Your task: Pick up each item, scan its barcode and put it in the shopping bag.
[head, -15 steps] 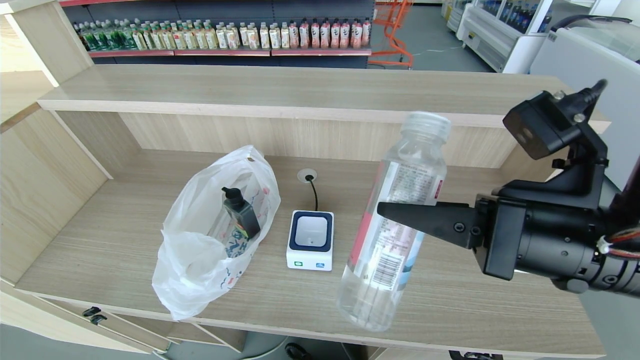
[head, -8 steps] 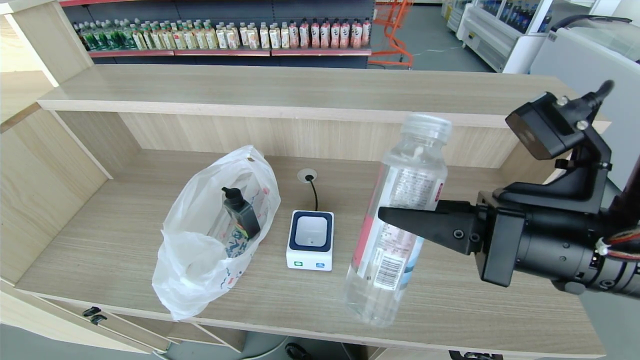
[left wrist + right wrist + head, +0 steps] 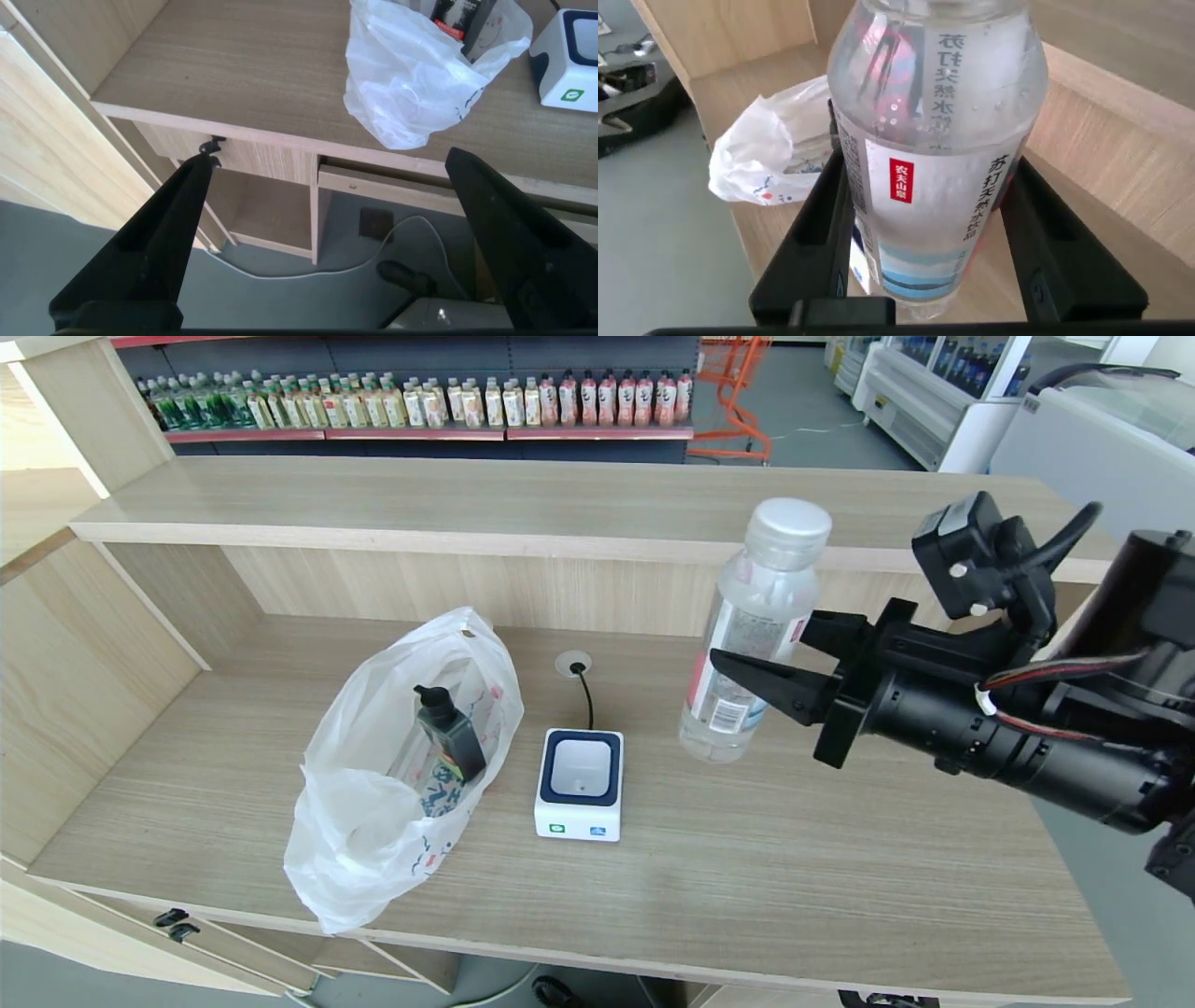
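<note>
Nearest you: the left jaws hang above and in front of the near-left edge of the counter [image 3: 234, 65], over the floor. They stand wide apart with nothing between them. A black drawer handle [image 3: 213, 146] sits on the counter front just beyond them.

Counter, near left: white shopping bag [image 3: 373, 803], mouth open and facing up. You can see a dark bottle [image 3: 450, 733] with a black cap standing inside it, leaning slightly.

Just right of the bag and apart from it: white scanner [image 3: 581, 784], with its dark-framed window facing up. Its black cable [image 3: 587, 700] runs away from you to a round grommet [image 3: 572, 663] set in the counter.

Right of the scanner and a little farther back: clear water bottle [image 3: 752, 635], cap up, top leaning slightly right, held off the counter surface. Your right jaws are clamped on its labelled lower half, one finger on each side. The right arm [image 3: 980, 737] comes in from the right. The barcode on the label faces the near side. The bottle's base is beside the scanner window, not over it.

Far side: a raised wooden ledge [image 3: 467, 504] runs along the back of the counter. Beyond it you have a store shelf of drinks [image 3: 420, 406], an orange trolley [image 3: 742, 392], and chest freezers [image 3: 934, 392] at far right.
</note>
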